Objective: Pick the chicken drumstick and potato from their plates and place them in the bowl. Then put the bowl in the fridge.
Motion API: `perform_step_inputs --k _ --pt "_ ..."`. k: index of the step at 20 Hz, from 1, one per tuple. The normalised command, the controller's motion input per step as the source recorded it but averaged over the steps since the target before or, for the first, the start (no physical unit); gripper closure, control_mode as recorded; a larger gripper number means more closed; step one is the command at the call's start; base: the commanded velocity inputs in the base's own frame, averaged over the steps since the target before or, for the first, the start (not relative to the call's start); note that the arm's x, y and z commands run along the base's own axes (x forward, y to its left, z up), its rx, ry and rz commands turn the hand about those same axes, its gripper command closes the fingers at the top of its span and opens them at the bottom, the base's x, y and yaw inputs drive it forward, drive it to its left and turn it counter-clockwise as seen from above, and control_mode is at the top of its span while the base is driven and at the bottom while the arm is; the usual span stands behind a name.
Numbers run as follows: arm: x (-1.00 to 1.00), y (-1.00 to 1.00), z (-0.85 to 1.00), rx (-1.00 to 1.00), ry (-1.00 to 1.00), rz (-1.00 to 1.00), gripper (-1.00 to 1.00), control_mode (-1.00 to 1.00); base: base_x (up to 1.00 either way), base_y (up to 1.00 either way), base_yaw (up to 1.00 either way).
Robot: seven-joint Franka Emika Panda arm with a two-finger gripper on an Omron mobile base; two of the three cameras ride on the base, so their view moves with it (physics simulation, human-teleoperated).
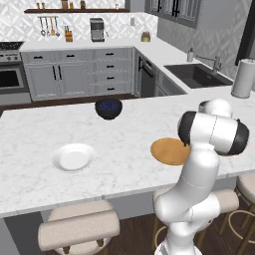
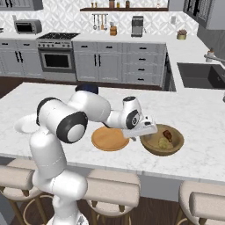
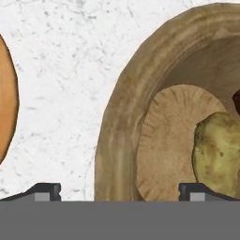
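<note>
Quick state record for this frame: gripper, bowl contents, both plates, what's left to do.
gripper: open, straddling the left wall of the bowl, holding nothing
bowl: tan wooden bowl on the island counter, right of the wooden plate
potato: in the bowl
chicken drumstick: in the bowl, beside the potato
wooden plate: nothing on it
white plate: nothing on it
dark bowl: farther back on the counter
remaining: bowl not yet in the fridge
</note>
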Motion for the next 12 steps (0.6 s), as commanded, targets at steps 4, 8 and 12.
perform_step_inputs --k 4,8,12 --pt "0.16 -0.21 -0.21 -0.01 0.0 -0.04 -1.0 -1.0 0.0 0.0 0.0" --pt "0.0 -0.06 -0.29 -0.04 0.0 -0.04 -1.0 -1.0 0.0 0.0 0.0" --pt "0.0 0.0 -0.14 -0.04 -0.01 -0.04 1.0 -1.0 0.0 0.0 0.0"
